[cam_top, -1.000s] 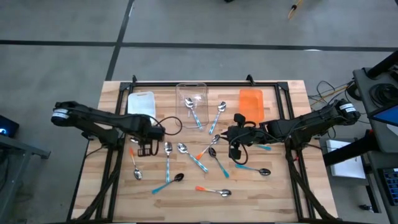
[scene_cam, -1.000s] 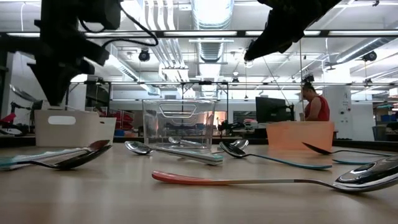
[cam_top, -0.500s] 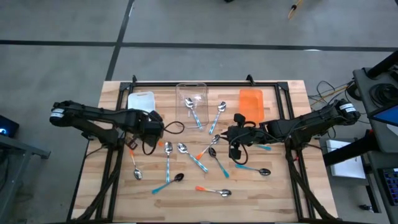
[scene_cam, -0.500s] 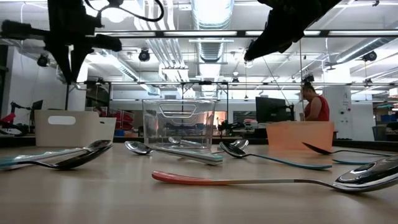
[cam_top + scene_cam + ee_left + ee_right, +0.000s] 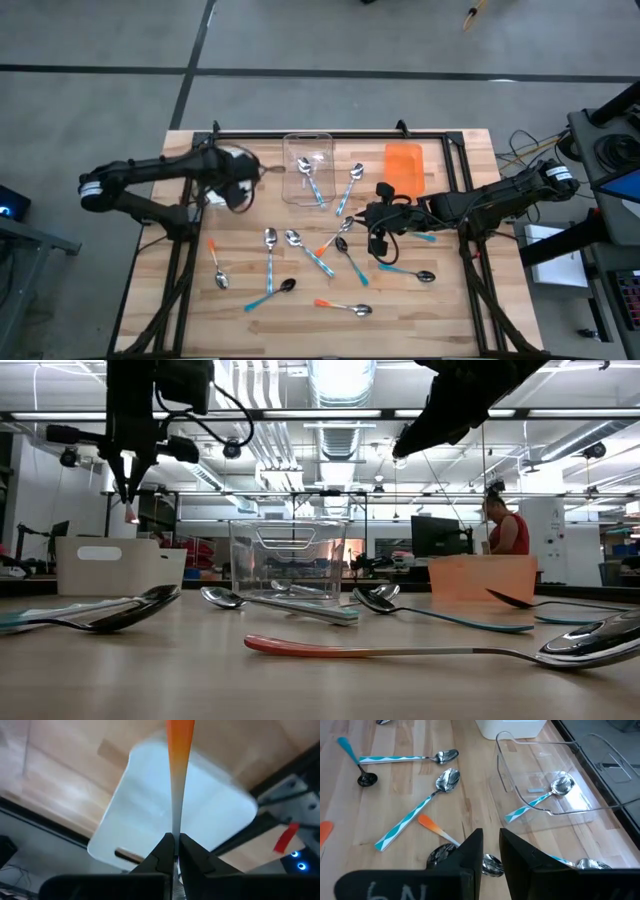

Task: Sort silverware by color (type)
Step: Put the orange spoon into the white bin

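My left gripper [image 5: 236, 186] hovers high over the white bin [image 5: 210, 820] at the table's far left, shut on an orange-handled spoon [image 5: 177, 765]. My right gripper [image 5: 488, 851] hangs open above the middle of the table, touching nothing, over a spoon bowl [image 5: 492, 864]. Several spoons with teal, light blue or orange handles lie flat on the wood, such as a teal one [image 5: 415, 812] and an orange one [image 5: 343, 306]. A teal-handled spoon [image 5: 545, 796] lies inside the clear bin [image 5: 307, 168]. My left gripper pinches the spoon between its two fingers [image 5: 161, 851] at the thin silver neck [image 5: 175, 827] where the orange handle narrows. The fingers point down and lie along the spoon. It is lifted clear and hangs with its orange handle end [image 5: 130, 513] lowest; the bowl is hidden.
An orange bin [image 5: 404, 165] stands at the far right, the clear bin between it and the white bin [image 5: 110, 565]. Spoons are scattered over the middle and near part of the table. A person [image 5: 503, 525] stands in the room behind.
My left gripper has risen from the table, where it stood near the left group of spoons, and swung toward the far edge until it came over the white bin. The orange-handled spoon came up with it, lifted clear. The right arm kept still.
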